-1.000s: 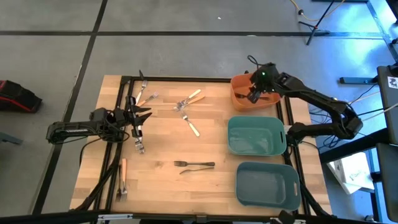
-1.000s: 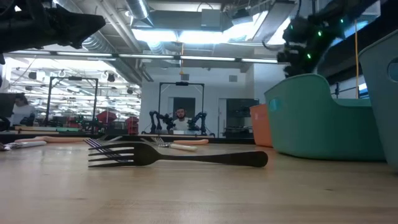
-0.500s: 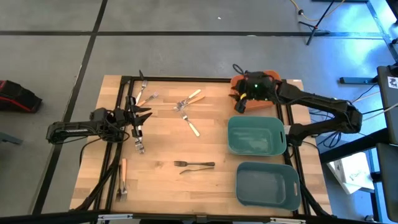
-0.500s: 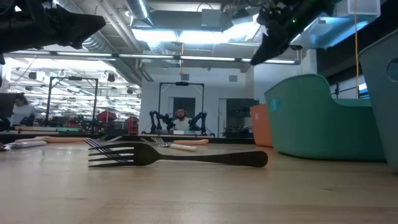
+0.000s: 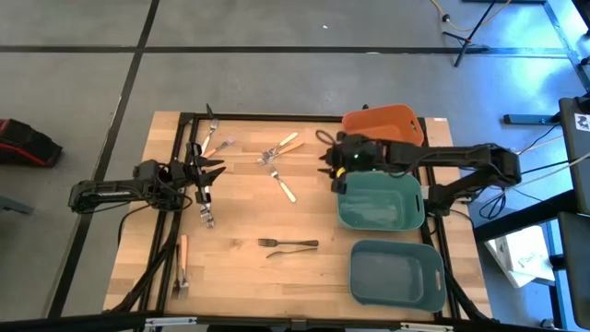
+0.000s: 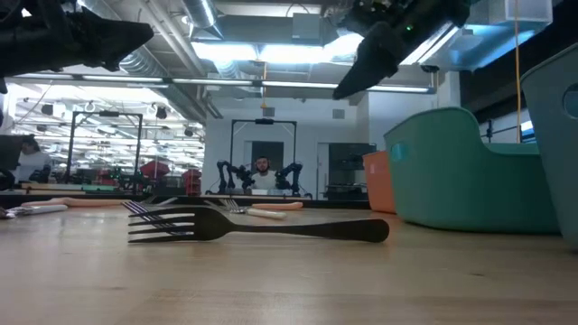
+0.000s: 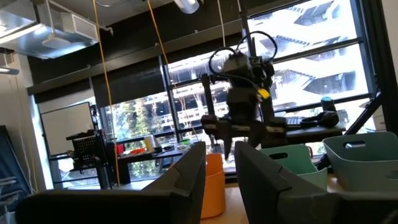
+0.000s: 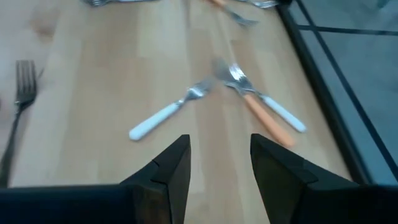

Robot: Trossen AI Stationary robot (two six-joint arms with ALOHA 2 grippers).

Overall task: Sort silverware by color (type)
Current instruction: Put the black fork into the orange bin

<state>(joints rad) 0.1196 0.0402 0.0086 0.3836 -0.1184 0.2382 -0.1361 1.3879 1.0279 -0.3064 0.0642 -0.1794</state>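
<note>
Right gripper (image 5: 324, 162) hangs above the table just off the near rim of the orange bin (image 5: 383, 123), beside the teal bin (image 5: 380, 200). Fingers stand parted with nothing between them, as the right wrist view shows plainly.

Nearest silverware, by the high view: a light-handled fork (image 5: 282, 184) at about 8 o'clock from the gripper, long axis running roughly 11 to 5. Slightly farther, at about 10 o'clock, a crossed pair, an orange-handled fork (image 5: 285, 142) over a pale-handled fork (image 5: 276, 153), axes roughly 8 to 2.

Black fork (image 5: 293, 244) lies at 7 o'clock, well apart, axis 9 to 3.

Left gripper (image 5: 205, 172) hovers at the table's left edge over a small cluster of forks (image 5: 207, 214); a narrow gap shows between its fingers, empty in the left wrist view.

Judgement: the right arm is nearer the central forks. The lone fork looks the cleaner pick, with the jaws set across its handle.
</note>
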